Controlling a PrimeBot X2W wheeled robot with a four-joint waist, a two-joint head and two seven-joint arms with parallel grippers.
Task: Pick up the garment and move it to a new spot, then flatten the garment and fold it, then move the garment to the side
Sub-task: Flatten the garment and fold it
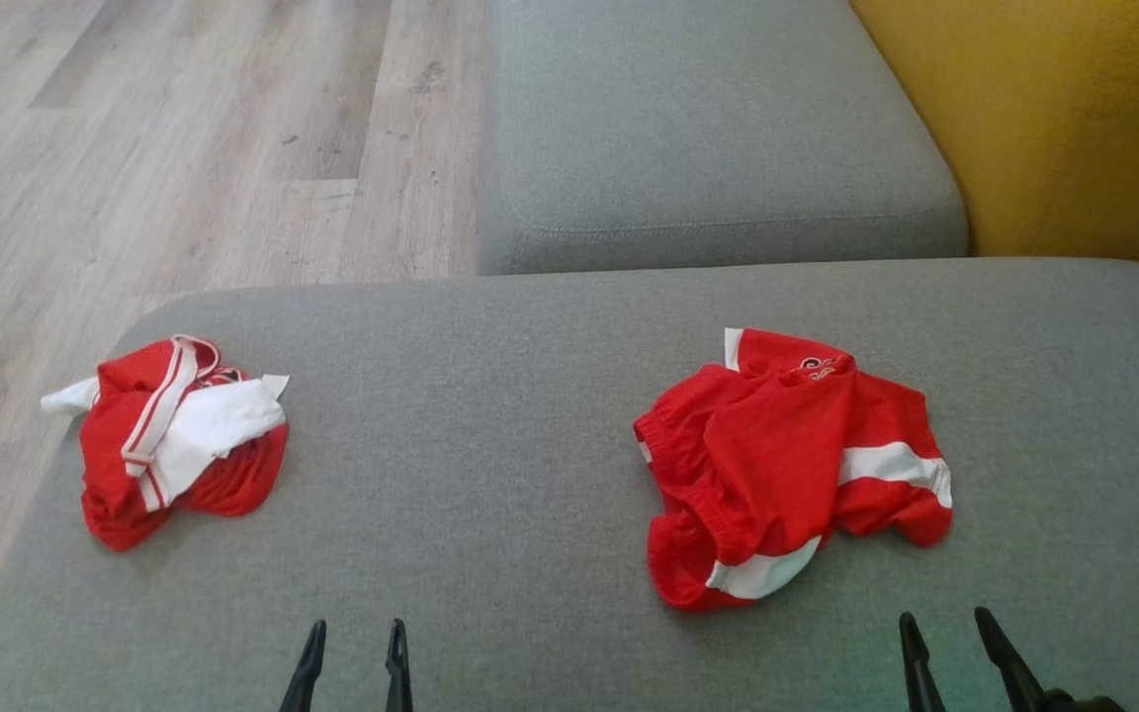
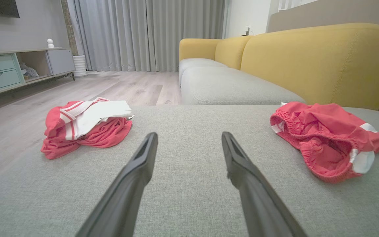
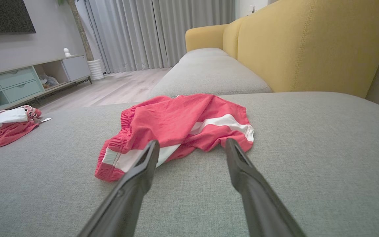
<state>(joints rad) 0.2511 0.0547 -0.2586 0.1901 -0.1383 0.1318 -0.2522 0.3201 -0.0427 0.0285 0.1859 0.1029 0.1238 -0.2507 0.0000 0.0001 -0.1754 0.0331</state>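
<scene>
Surface: a grey cushion (image 1: 471, 475) is seen across the lower head view, with a second grey seat cushion (image 1: 708, 129) behind it at 12 o'clock, a yellow backrest (image 1: 1074, 119) at 2 o'clock and a wooden floor (image 1: 184, 148) at 10 o'clock.

Garments: two are recorded on the cushion, well apart. The red shorts (image 1: 777, 455), with white bands and an elastic waistband, lie crumpled at 4 o'clock from the centre of the head view. The red-and-white garment (image 1: 174, 435) is bunched at 8 o'clock, near the cushion's left edge, with a white tip reaching past that edge over the floor. Neither is flattened or folded.

Left gripper (image 1: 357, 638): noted at 7 o'clock, at the bottom edge. Its fingers are spread and nothing is held between them. Bare cushion is seen between them in the left wrist view, with the red-and-white garment at 10 o'clock and the shorts at 2 o'clock.

Right gripper (image 1: 945, 621): noted at 5 o'clock. Its fingers are likewise spread and nothing is held. The shorts lie at 10 o'clock from it, near but apart; in the right wrist view they are seen directly ahead at 12 o'clock.
</scene>
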